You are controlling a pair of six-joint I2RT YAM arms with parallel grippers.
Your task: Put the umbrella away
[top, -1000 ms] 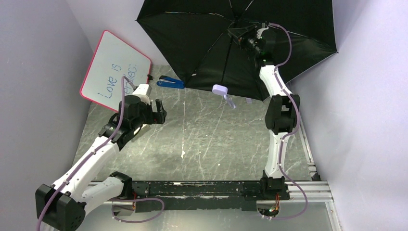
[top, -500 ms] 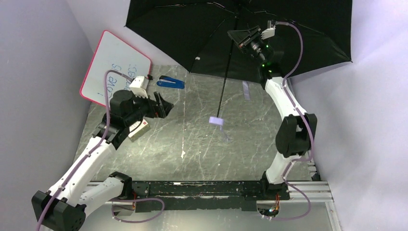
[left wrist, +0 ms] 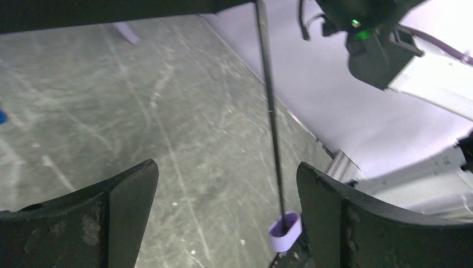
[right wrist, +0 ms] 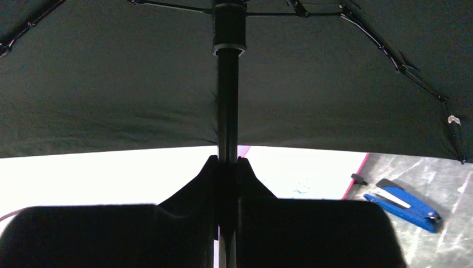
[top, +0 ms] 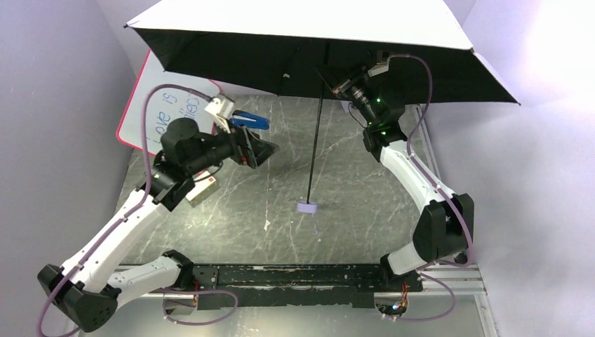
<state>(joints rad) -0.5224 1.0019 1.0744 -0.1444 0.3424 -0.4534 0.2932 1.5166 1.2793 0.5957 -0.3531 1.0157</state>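
The umbrella (top: 281, 56) is open and upright, pale top up and black underside (right wrist: 111, 84) facing down. Its thin dark shaft (top: 315, 147) drops to the small lilac handle (top: 307, 207) just above the table. My right gripper (top: 330, 78) is shut on the shaft (right wrist: 227, 100) right under the canopy, its jaws (right wrist: 227, 163) pressed to both sides. My left gripper (top: 266, 149) is open and points right, a short way left of the shaft. In the left wrist view the shaft (left wrist: 270, 111) and handle (left wrist: 284, 233) lie beyond the open gripper (left wrist: 226, 167), close to its right finger.
A pink-rimmed whiteboard (top: 161, 119) leans on the left wall. A blue stapler (top: 251, 119) lies at the back, just clear of the canopy's edge. A small box (top: 203, 188) sits under my left arm. Walls close in on both sides; a rail (top: 295, 274) runs along the front.
My right arm has swung the umbrella from tilted to upright, the canopy now overhead and the handle hanging low. My left gripper has moved right toward the shaft, still open.
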